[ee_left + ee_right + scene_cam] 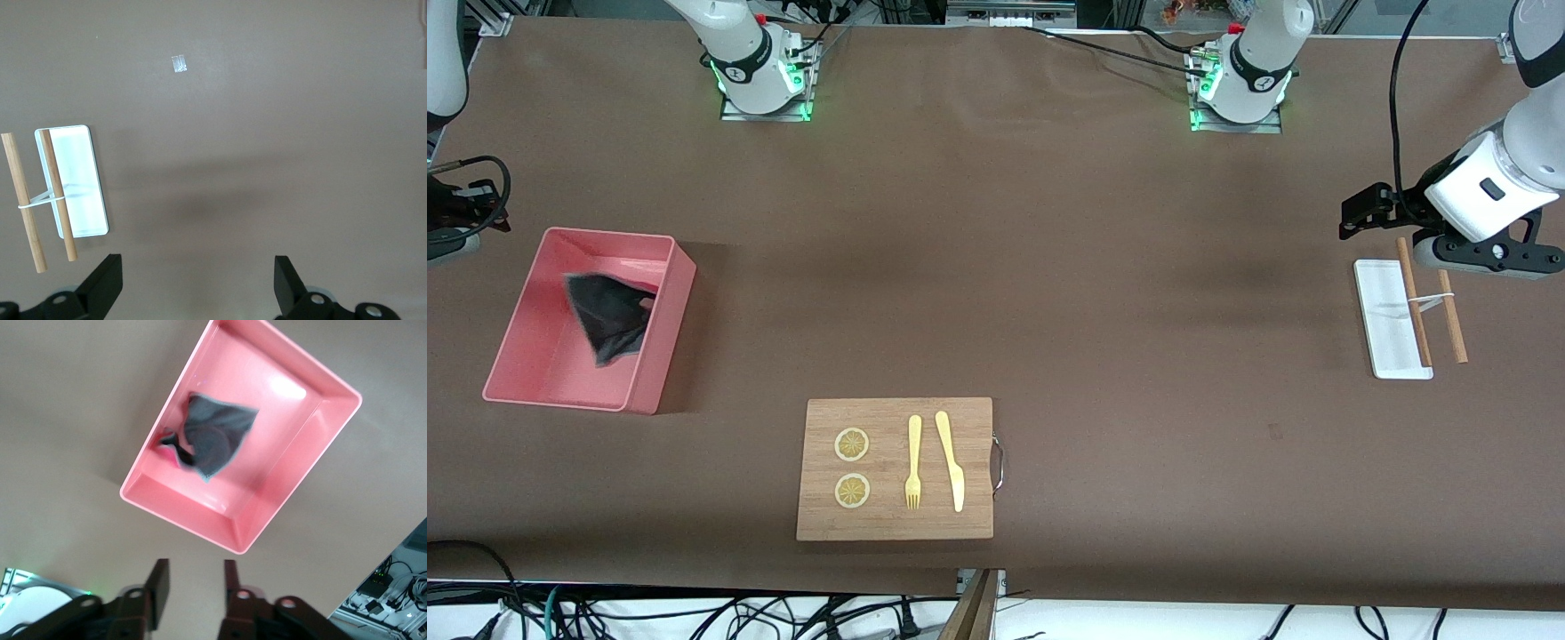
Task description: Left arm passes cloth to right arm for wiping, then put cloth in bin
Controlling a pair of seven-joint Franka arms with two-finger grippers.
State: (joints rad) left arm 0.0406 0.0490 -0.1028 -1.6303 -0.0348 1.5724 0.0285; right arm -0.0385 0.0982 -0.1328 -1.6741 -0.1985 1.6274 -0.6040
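Already the right pincer [193, 590] hangs empty, its two fingers a little apart with nothing between them, up in the air at the right arm's end of the surface [1103, 293] and just beside the bin [654, 356]. In its wrist view the bin's pink rim sits close ahead of the fingertips, which suggests the pincer is placed so as to clear the tub after a drop. The cloth [609, 316] is dropping crumpled into the bin, grey face mostly up with a bit of magenta showing at one edge, still falling to the floor of the tub toward the wall farther from the front camera. Judged from this, the task looks nearly finished.

The left pincer [197, 283] waits with fingers spread wide and empty, over bare surface just beside a small white tray [1392, 324] that has a pair of wooden sticks [1430, 298] banded together lying across it. A wooden cutting board [895, 520] with lemon slices [852, 467], a fork [913, 462] and a knife [950, 460] lies well apart from both arms, nearer the front camera.
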